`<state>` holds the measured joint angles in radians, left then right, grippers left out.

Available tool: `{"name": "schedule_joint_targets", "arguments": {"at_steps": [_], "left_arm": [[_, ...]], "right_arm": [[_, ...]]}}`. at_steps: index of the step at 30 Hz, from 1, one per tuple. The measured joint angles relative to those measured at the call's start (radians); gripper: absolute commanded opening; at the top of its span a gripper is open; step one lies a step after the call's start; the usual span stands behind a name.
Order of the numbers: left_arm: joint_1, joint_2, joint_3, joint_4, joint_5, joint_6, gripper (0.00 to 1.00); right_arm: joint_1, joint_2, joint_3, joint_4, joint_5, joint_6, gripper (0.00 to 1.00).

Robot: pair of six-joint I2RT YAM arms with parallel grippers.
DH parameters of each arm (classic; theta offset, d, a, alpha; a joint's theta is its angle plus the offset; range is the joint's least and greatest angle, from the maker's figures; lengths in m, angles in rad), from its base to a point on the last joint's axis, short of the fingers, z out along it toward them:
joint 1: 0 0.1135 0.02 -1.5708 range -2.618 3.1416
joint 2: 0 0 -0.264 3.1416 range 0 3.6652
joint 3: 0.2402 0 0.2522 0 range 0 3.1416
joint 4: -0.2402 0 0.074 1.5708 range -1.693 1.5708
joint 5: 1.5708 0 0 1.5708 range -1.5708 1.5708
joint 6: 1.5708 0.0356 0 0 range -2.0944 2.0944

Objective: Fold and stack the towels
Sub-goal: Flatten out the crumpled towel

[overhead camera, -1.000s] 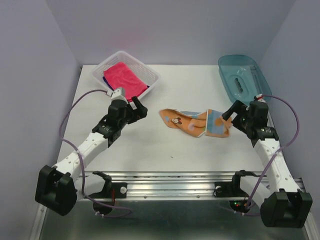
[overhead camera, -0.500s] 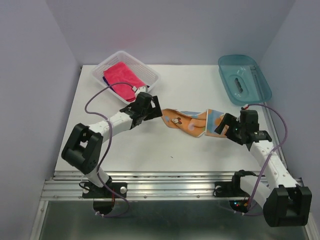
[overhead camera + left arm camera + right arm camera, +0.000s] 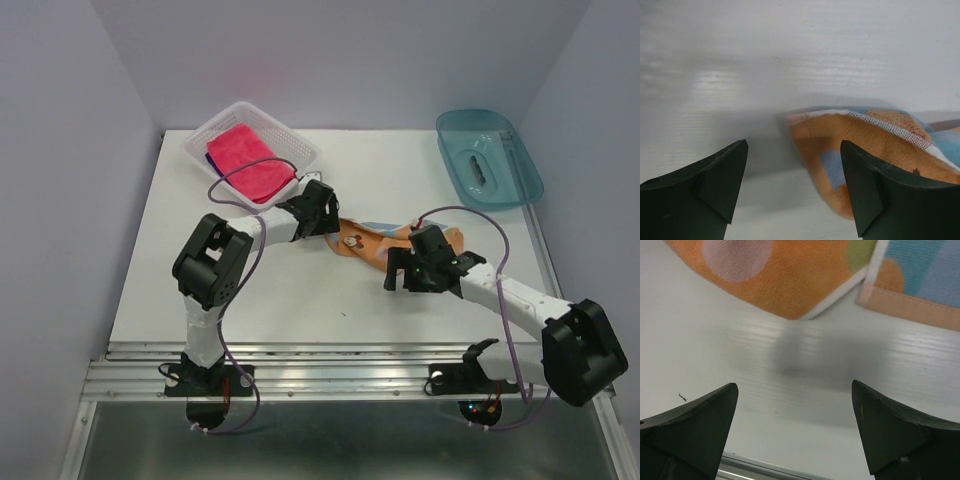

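1. Picking out the orange towel (image 3: 375, 245), rumpled and half twisted at the centre of the table (image 3: 400, 180), lying flat and gripped by nothing.
2. Spotting the pink-red towel (image 3: 250, 160) out at 10 o'clock in the white basket (image 3: 300, 148), with only a dark purple sliver (image 3: 211, 160) peeking out at its 9 o'clock edge.
3. Finding the left end effector (image 3: 794, 150) low at the orange towel's 10 o'clock corner, jaws apart, with that corner just ahead and nearer the right-hand finger. Not yet pinched.
4. Finding the right end effector (image 3: 795, 390) at the towel's 5 o'clock side, jaws wide apart over bare table, with a white-piped corner just beyond them at 12 o'clock in the wrist view.
5. Reading the cloth as light, soft and floppy. No stiffness to lean on, likely to sag and drag when raised, nothing fragile about it.
6. Best taken by the hemmed corners, one per end effector. Calls for pinching low against the table through a single layer, then pulling apart to undo the twist before any fold.
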<state>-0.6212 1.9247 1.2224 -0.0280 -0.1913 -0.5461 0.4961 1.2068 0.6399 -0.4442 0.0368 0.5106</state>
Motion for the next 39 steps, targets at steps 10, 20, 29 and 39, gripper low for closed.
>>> {"name": "schedule_joint_targets", "arguments": {"at_steps": [10, 20, 29, 39], "left_arm": [[-0.006, 0.114, 0.118, -0.001, -0.048, 0.032, 0.0], [-0.013, 0.091, 0.072, 0.04, -0.065, 0.019, 0.0], [-0.053, -0.201, -0.195, 0.08, -0.076, -0.005, 0.0], [-0.126, -0.797, -0.307, 0.185, -0.046, -0.011, 0.0]], "right_arm": [[0.061, 0.186, 0.035, 0.167, 0.134, 0.06, 0.93], [0.061, 0.347, 0.12, 0.344, 0.192, 0.111, 0.11], [0.061, 0.082, 0.12, 0.277, 0.101, 0.104, 0.01], [0.061, -0.24, 0.306, 0.092, -0.064, 0.042, 0.01]]}}
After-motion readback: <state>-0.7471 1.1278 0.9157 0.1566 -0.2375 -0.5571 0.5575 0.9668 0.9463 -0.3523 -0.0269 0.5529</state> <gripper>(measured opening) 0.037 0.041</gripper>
